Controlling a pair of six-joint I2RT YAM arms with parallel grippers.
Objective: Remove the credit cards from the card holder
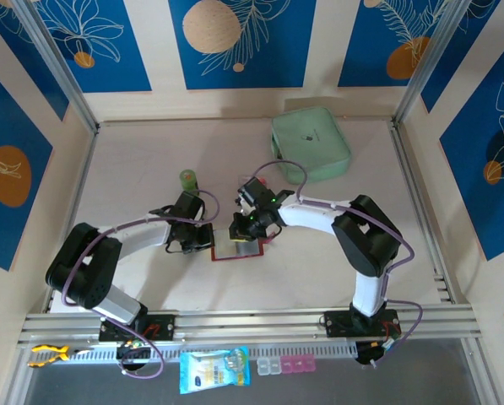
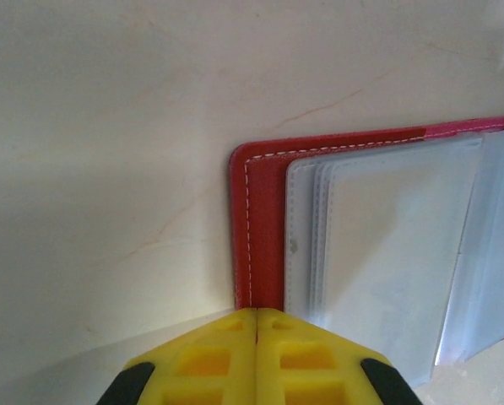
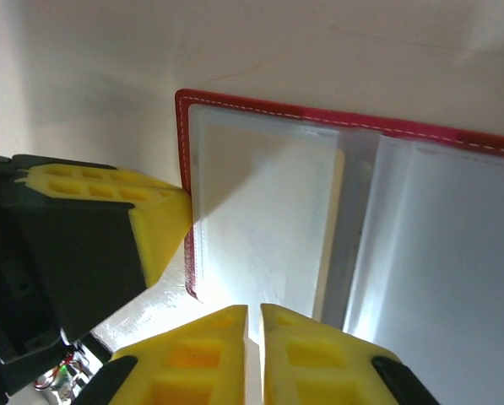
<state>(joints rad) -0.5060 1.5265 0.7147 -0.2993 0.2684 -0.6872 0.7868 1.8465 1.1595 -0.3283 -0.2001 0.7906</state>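
Observation:
The card holder lies open on the table, a dark red cover with pale clear sleeves fanned inside. My left gripper is shut, its yellow tips pressed down on the cover's red edge; it also appears in the right wrist view at the holder's left border. My right gripper hovers over the left sleeve with its jaws a narrow slit apart and nothing clearly between them. The credit cards are hidden; the sleeves look blank and washed out by glare.
A mint-green zip pouch lies at the back right. A small green-capped tube stands just behind the left gripper. Metal frame posts and walls ring the table. A blue packet and pink pill boxes sit below the front rail.

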